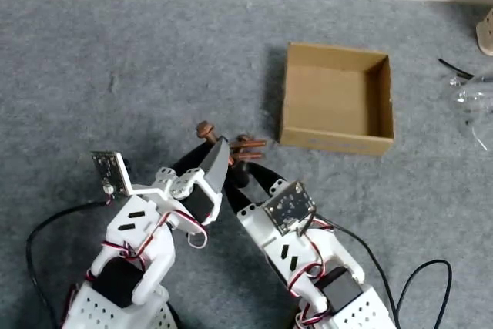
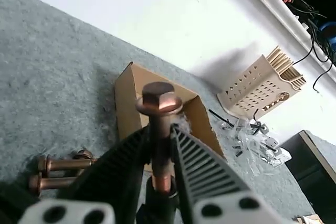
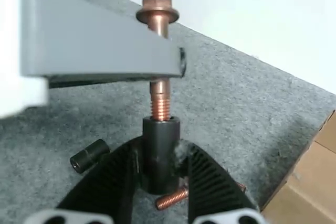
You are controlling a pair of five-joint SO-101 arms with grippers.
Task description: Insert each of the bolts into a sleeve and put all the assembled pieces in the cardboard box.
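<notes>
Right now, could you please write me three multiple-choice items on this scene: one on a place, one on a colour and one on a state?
1. Where is the tip of the bolt in the left end effector? A) at the mouth of the black sleeve B) inside a glass jar C) in a person's hand
2. What colour is that bolt? A) silver B) copper C) blue
3. What state is the cardboard box in? A) lidded B) full of pieces C) open and empty
Key: 1 A, its threaded end meets the sleeve, upright in the right end effector; 2 B, head and shank are copper; 3 C, the high view shows its bare floor.
</notes>
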